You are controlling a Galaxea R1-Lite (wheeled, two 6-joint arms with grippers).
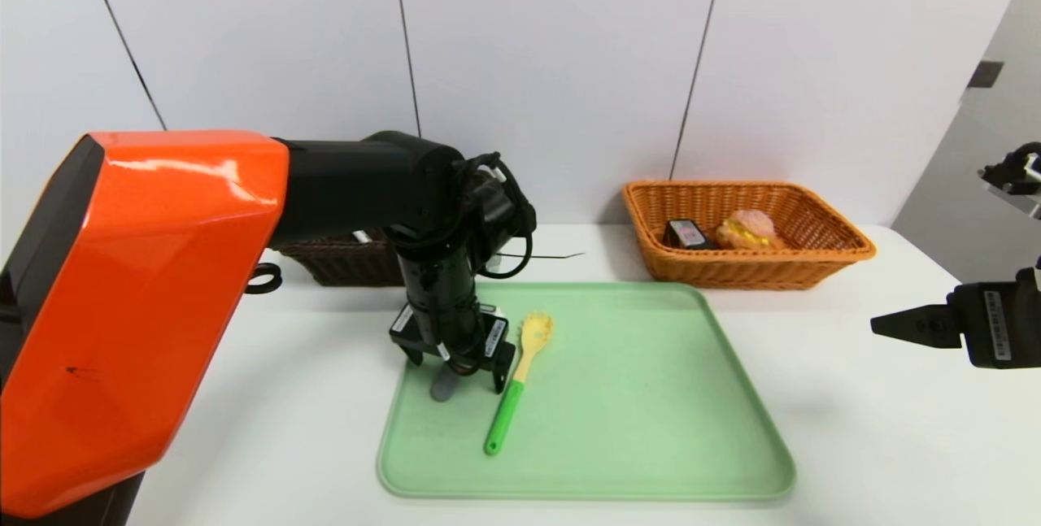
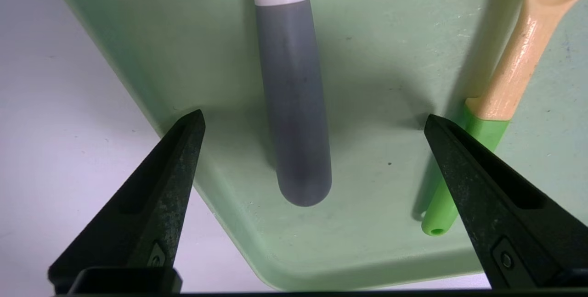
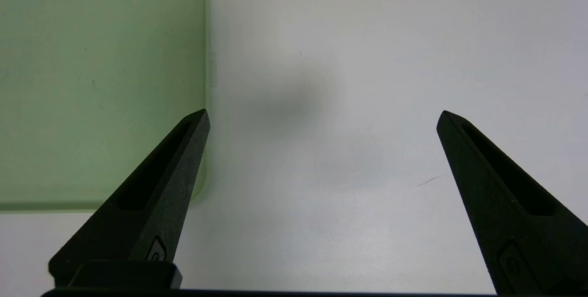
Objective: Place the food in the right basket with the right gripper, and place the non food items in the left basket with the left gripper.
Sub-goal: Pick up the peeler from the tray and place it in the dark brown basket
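Two food items stowed: the bun (image 1: 749, 229) and the small black box (image 1: 685, 234) lie side by side inside the orange basket (image 1: 846, 254) at the far right of the table (image 1: 854, 396).
Food stage: judged complete; no food shows on the green tray (image 1: 651, 396).
Non-food remaining: the peeler (image 2: 294, 104) and the pasta spoon (image 1: 520, 371) lie on the tray, near its left edge, just beside each other.
Marker: not visible; whether it already lies in the dark basket (image 1: 341, 259), largely hidden behind the left arm, cannot be told.
Left end effector (image 1: 452, 355): pointed steeply down over the peeler handle, fingers spread wide with the grey handle between them, nothing gripped.
Clearance note: one left fingertip (image 2: 441, 127) stands close to the spoon's green handle; contact cannot be told.
Right end effector (image 1: 915, 324): parked above bare table just off the tray's right edge, fingers wide, empty.
Outstanding: at least two transfers to the dark basket, by estimate.
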